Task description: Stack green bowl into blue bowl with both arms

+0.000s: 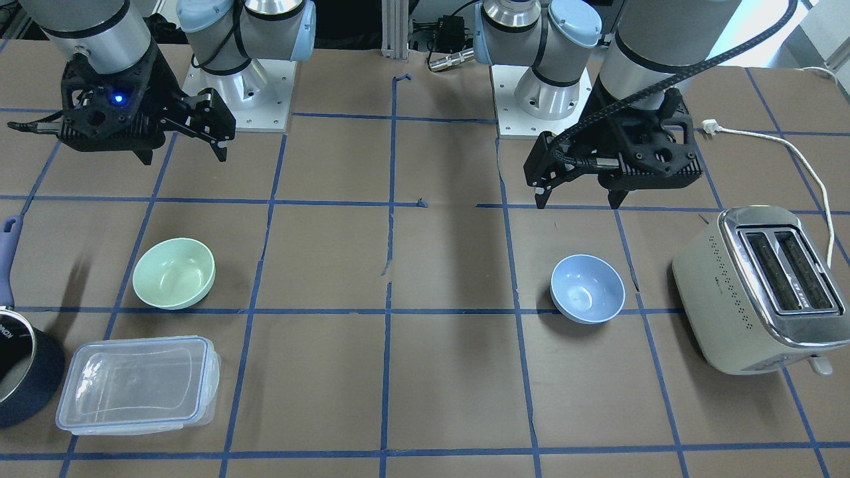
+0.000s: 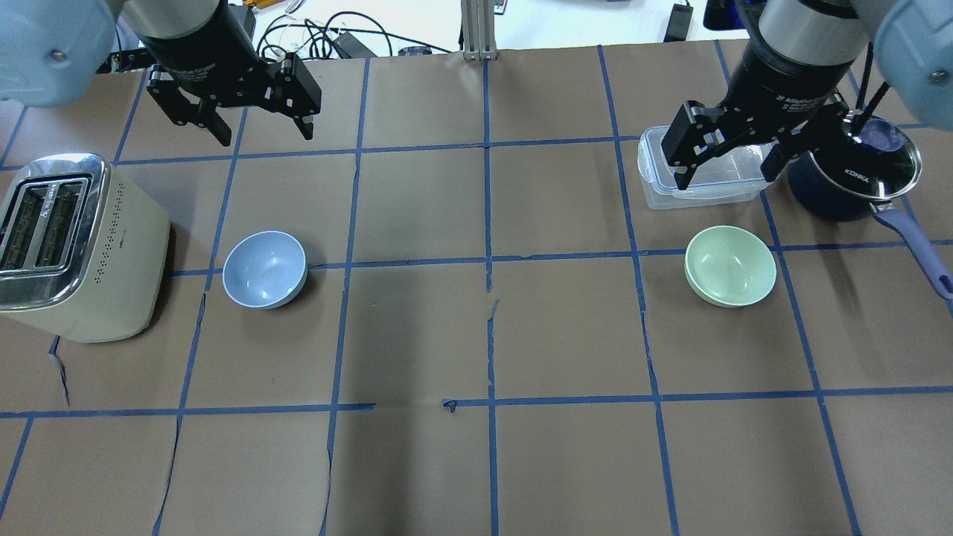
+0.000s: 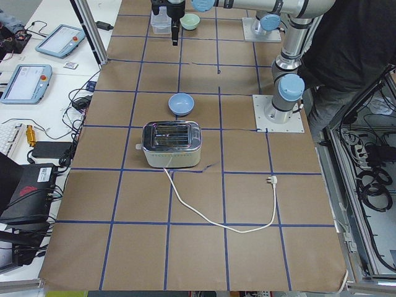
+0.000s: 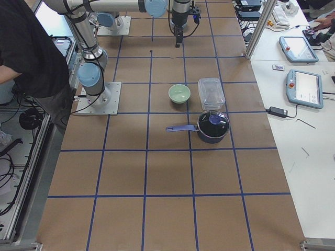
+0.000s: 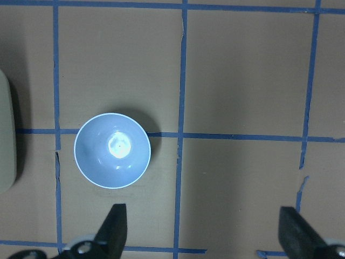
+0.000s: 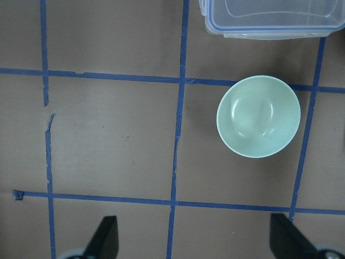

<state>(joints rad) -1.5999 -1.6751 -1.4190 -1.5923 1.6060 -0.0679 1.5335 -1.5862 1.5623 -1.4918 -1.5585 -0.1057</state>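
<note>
The pale green bowl stands upright and empty on the table on my right side; it also shows in the overhead view and the right wrist view. The pale blue bowl stands upright and empty on my left side, also seen from overhead and in the left wrist view. My left gripper hangs open and empty well above the table, behind the blue bowl. My right gripper hangs open and empty above the table, behind the green bowl. The two bowls are far apart.
A cream toaster stands beside the blue bowl, its white cord trailing away. A clear lidded container and a dark navy pot with a handle sit close to the green bowl. Blue tape lines grid the brown table.
</note>
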